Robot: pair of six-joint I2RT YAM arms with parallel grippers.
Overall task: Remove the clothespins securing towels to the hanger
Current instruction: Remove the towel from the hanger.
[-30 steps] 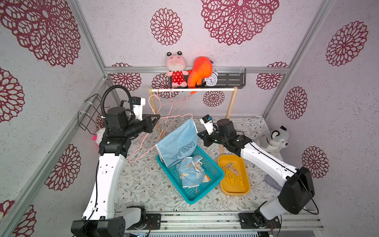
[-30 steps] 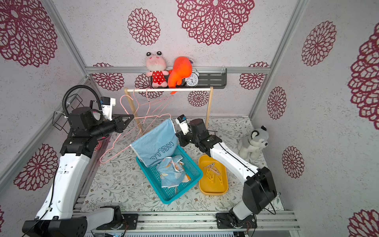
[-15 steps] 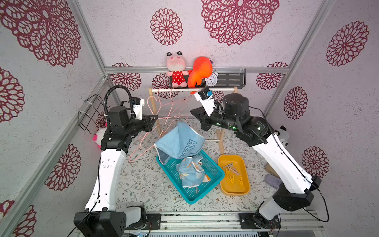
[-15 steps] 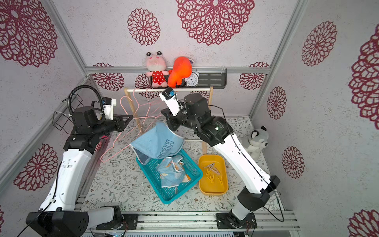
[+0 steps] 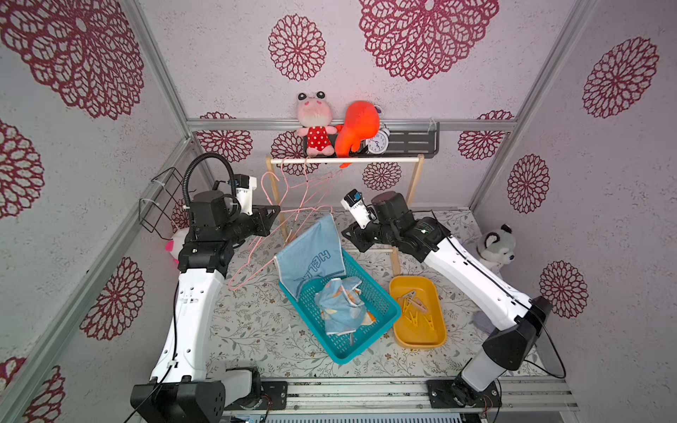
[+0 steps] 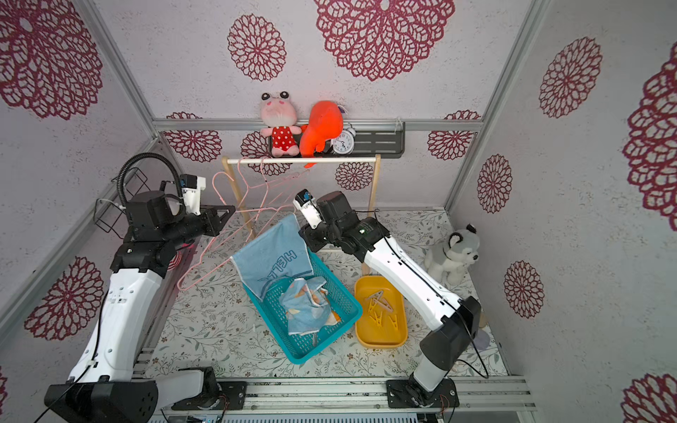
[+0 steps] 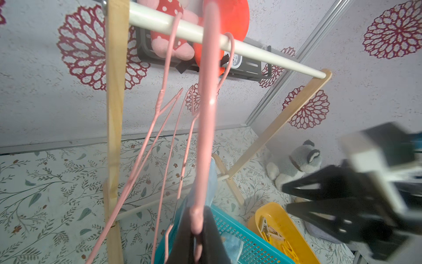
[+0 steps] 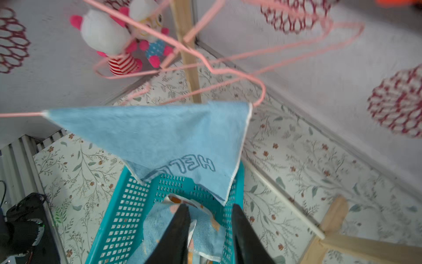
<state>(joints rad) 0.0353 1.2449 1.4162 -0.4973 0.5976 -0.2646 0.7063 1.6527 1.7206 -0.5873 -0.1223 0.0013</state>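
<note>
Now that it has risen a little, right gripper [image 8: 210, 206] gapes part-open, empty, beside the blue towel [image 8: 159, 137]; left gripper [image 7: 197, 212] pinches the hanger [image 7: 206, 114].

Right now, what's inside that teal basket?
A crumpled light blue towel with orange patches lies in the teal basket. The hanging blue towel covers its back corner, and anything beneath the crumpled towel is hidden.

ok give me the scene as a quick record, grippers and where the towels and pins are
left gripper: shut on pink wire hanger
right gripper: open, empty, pointed at teal plastic basket
blue HELLO-print towel: draped on that hanger, hanging into basket
crumpled patterned blue towel: in basket
yellow and beige clothespins: loose in yellow plastic tray
pins on hanger: none visible
</note>
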